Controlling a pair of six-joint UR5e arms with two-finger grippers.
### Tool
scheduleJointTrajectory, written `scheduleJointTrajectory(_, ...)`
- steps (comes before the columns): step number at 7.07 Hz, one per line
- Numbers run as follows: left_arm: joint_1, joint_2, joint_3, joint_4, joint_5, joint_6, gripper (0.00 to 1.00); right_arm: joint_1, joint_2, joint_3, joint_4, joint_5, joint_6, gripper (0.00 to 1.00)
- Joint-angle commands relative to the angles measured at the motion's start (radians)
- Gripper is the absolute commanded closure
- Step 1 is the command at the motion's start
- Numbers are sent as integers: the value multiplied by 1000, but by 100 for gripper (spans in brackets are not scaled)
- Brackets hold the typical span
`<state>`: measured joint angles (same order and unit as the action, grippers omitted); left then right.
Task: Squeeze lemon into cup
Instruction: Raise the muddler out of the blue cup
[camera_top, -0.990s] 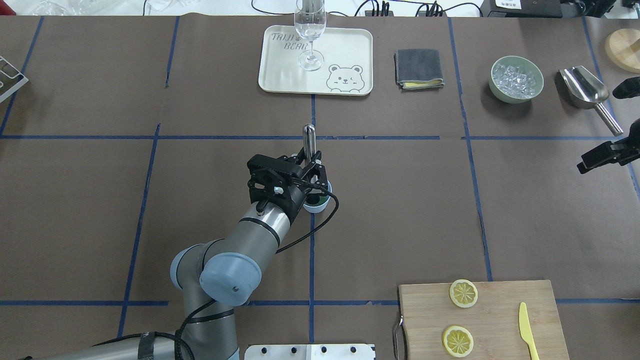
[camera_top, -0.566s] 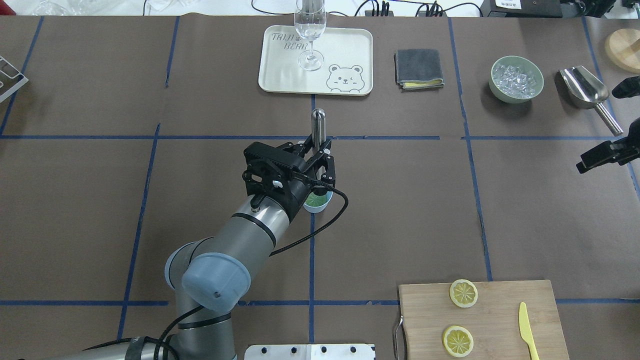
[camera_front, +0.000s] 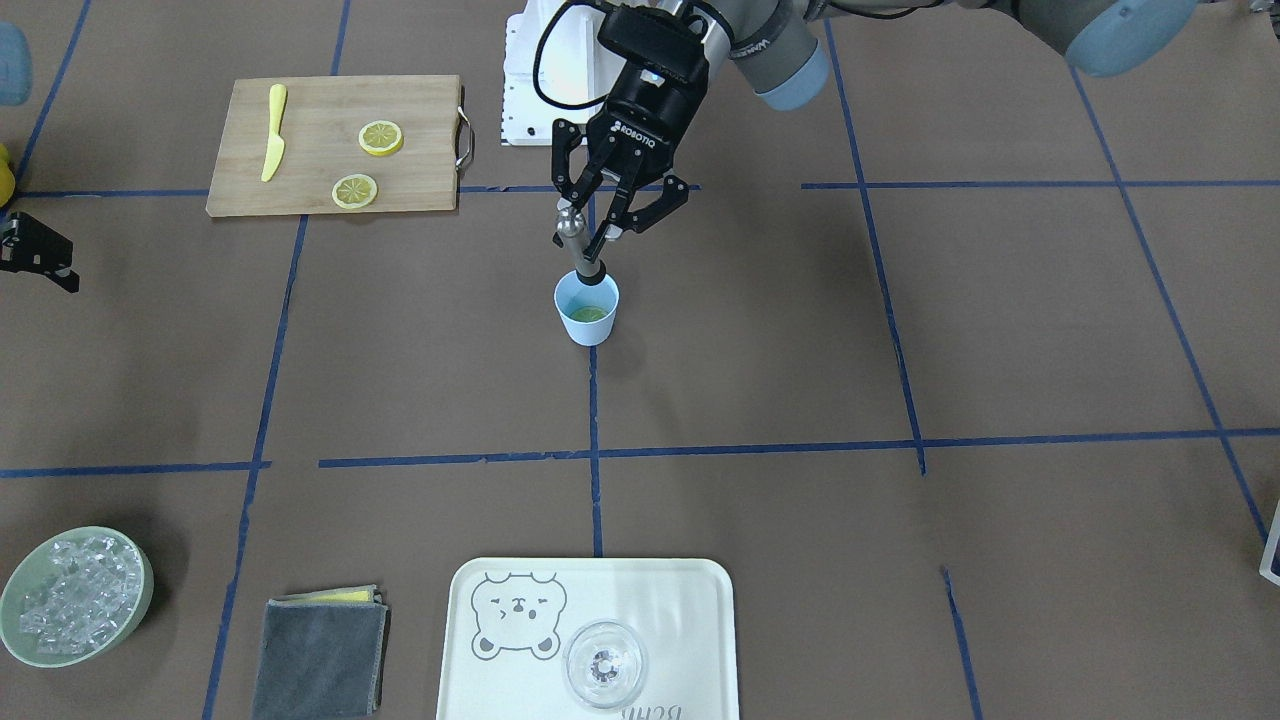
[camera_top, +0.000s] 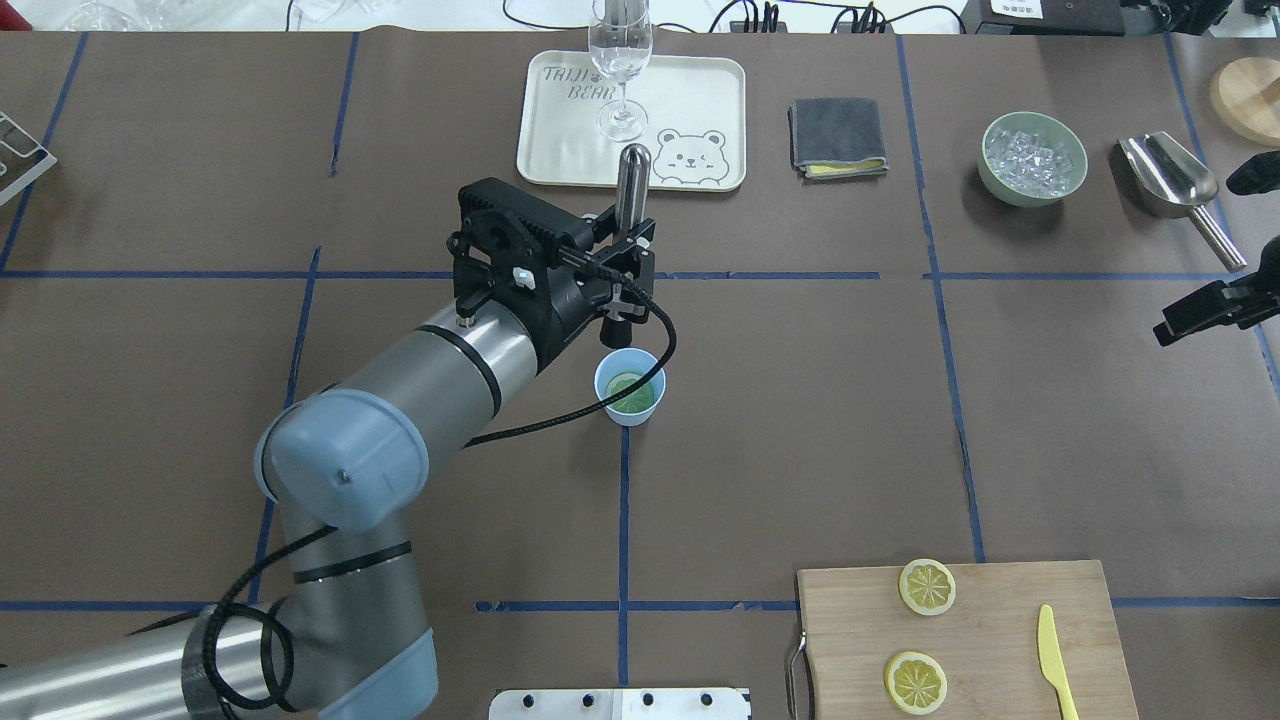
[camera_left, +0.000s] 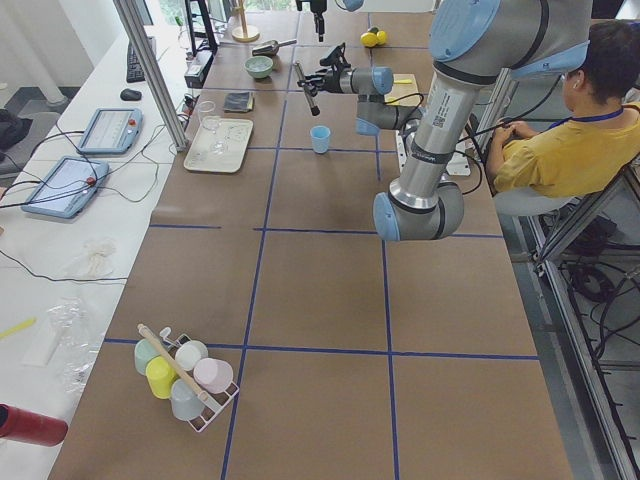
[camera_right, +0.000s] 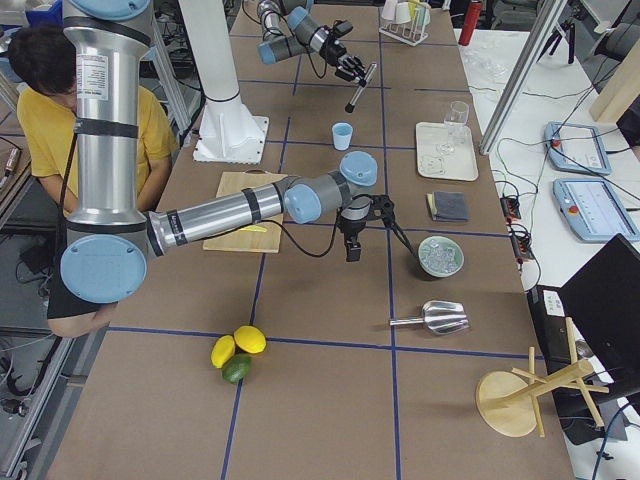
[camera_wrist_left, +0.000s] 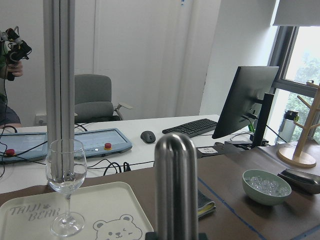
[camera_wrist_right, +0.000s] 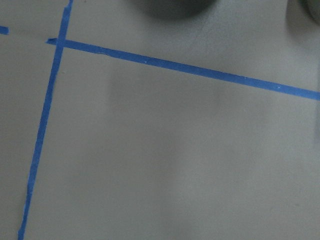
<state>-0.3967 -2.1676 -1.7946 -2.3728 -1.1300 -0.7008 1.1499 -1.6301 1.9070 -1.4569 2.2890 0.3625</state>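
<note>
Three lemon slices are in view. One lemon slice (camera_top: 628, 391) lies flat in the bottom of the single light blue cup (camera_top: 604, 372), where it looks greenish. The other two slices (camera_top: 927, 586) (camera_top: 915, 681) sit apart on the one wooden cutting board (camera_top: 1000, 640), beside one yellow plastic knife (camera_top: 1050, 650). The cup stands upright near the middle of the counter (camera_top: 800, 400), on a blue tape line. The left gripper (camera_top: 622, 268) hangs above and just beyond the cup. Its jaws are closed on the shaft of one steel muddler (camera_top: 630, 190), which is tilted with its lower end raised clear of the cup's mouth. The left wrist view shows the muddler's rounded top. At the far edge of the counter, one cream bear tray (camera_top: 700, 110) carries one stemmed glass (camera_top: 621, 60), upright and clear. To the right of the tray lie one folded grey cloth (camera_top: 838, 135), one pale green bowl of ice (camera_top: 1034, 158) and one steel scoop (camera_top: 1170, 180). The right gripper (camera_top: 1205, 312) hovers over the counter, near the scoop. Whether its jaws are apart or together, I cannot tell. The right wrist view shows mostly bare counter and tape.
</note>
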Motion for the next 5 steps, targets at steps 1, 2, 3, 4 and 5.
scheduleJointTrajectory(1,-133,123,-16,116,-382,-31,100,1,-5,3,15,-2,0,1)
scheduleJointTrajectory(2,-205,212,-11,138,-568,-32,100,5,-1,1,15,-2,-5,1)
scheduleJointTrajectory(3,-276,279,-3,240,-694,-28,100,10,0,1,15,-3,-10,1)
scheduleJointTrajectory(4,-351,287,-11,438,-843,-5,100,14,-4,3,35,-2,-7,1)
scheduleJointTrajectory(5,-364,288,-12,593,-867,-8,100,14,-7,1,44,-2,-8,1)
